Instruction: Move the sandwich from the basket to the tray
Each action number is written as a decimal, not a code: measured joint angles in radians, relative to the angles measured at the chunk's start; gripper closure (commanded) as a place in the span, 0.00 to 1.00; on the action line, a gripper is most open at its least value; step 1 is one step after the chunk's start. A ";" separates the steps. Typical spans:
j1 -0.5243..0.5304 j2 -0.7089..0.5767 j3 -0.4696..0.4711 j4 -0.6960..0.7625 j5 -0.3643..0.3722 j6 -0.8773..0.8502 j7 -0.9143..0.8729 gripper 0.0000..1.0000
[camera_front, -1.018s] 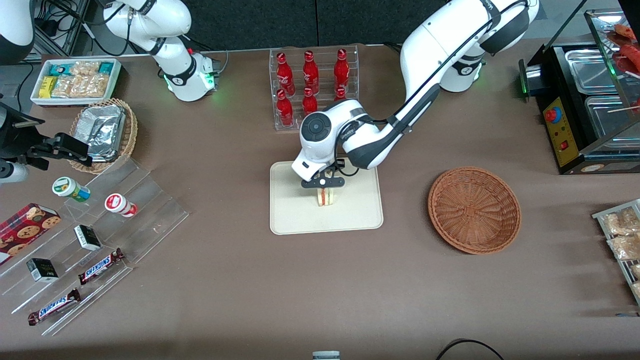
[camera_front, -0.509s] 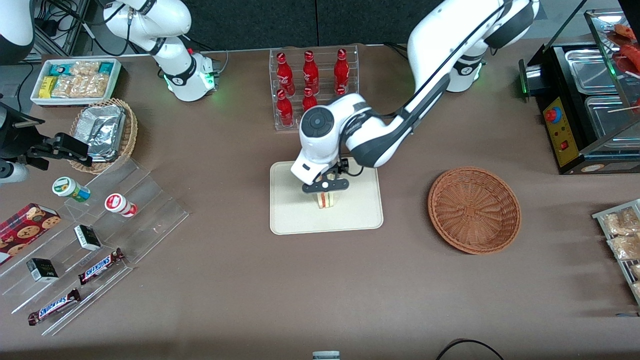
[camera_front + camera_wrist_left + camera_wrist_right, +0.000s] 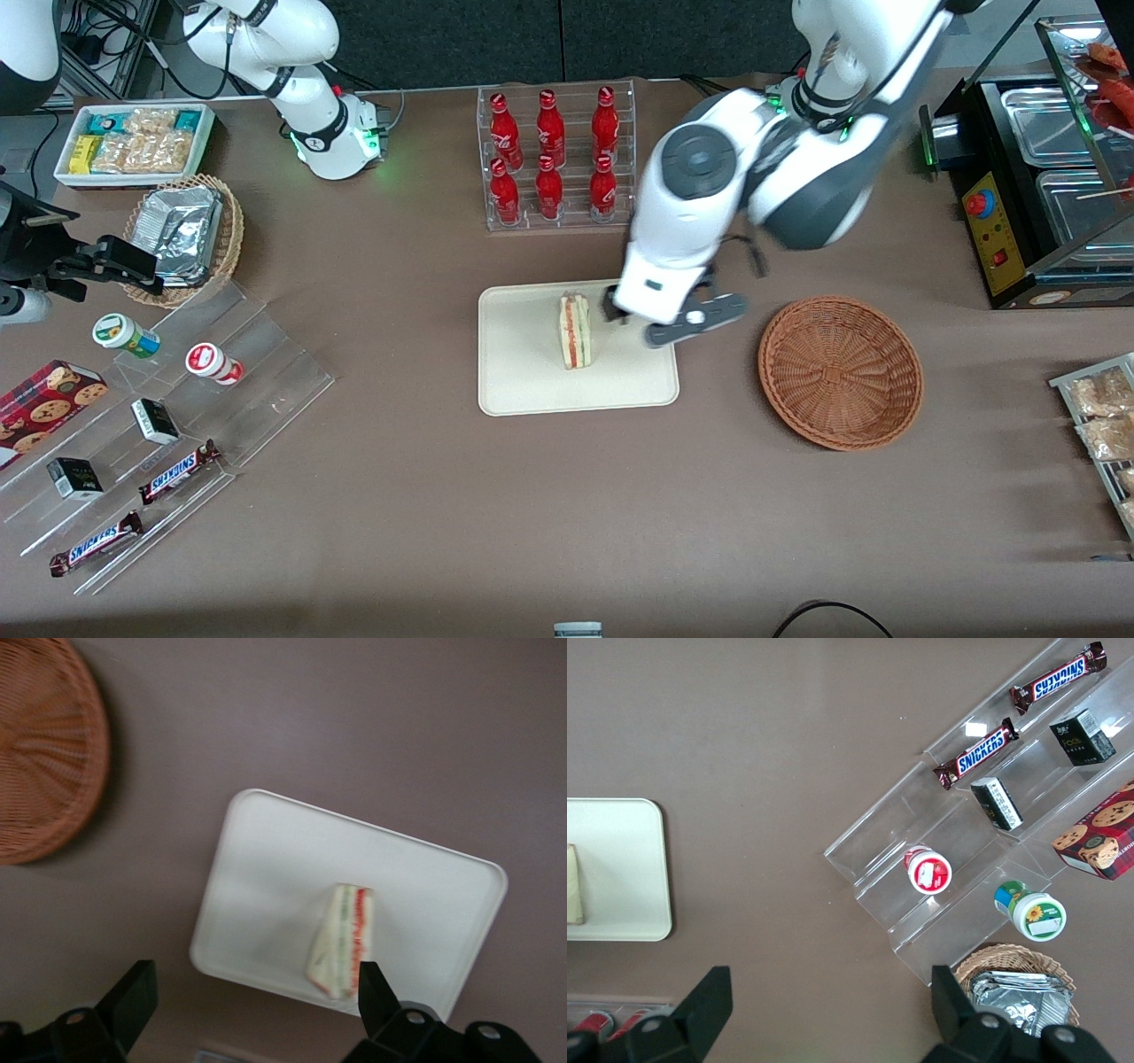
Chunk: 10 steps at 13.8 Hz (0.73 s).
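Note:
The sandwich (image 3: 575,332) stands on edge on the cream tray (image 3: 523,377), its red and green filling showing along the top. The left arm's gripper (image 3: 680,324) is open and empty, raised above the tray's edge between the sandwich and the reddish-brown wicker basket (image 3: 840,372), which holds nothing. In the left wrist view the two black fingers (image 3: 133,992) stand wide apart around the gripper's gap (image 3: 252,992), with the sandwich (image 3: 344,939), the tray (image 3: 266,859) and the basket (image 3: 44,744) below. The right wrist view shows the tray (image 3: 611,868) and a sliver of the sandwich (image 3: 574,886).
A clear rack of red bottles (image 3: 554,155) stands farther from the front camera than the tray. A clear stepped stand with snacks (image 3: 151,416), a foil-lined basket (image 3: 182,235) and a white snack box (image 3: 133,142) lie toward the parked arm's end. A display case (image 3: 1054,177) is at the working arm's end.
The gripper has let go of the sandwich, risen and swung away toward the basket. The sandwich stays standing on the tray.

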 measured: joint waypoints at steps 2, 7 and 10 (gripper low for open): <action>0.074 -0.056 0.001 -0.001 -0.017 -0.113 0.130 0.00; 0.297 -0.158 0.005 -0.002 -0.043 -0.274 0.518 0.00; 0.348 -0.195 0.005 -0.002 -0.046 -0.327 0.607 0.00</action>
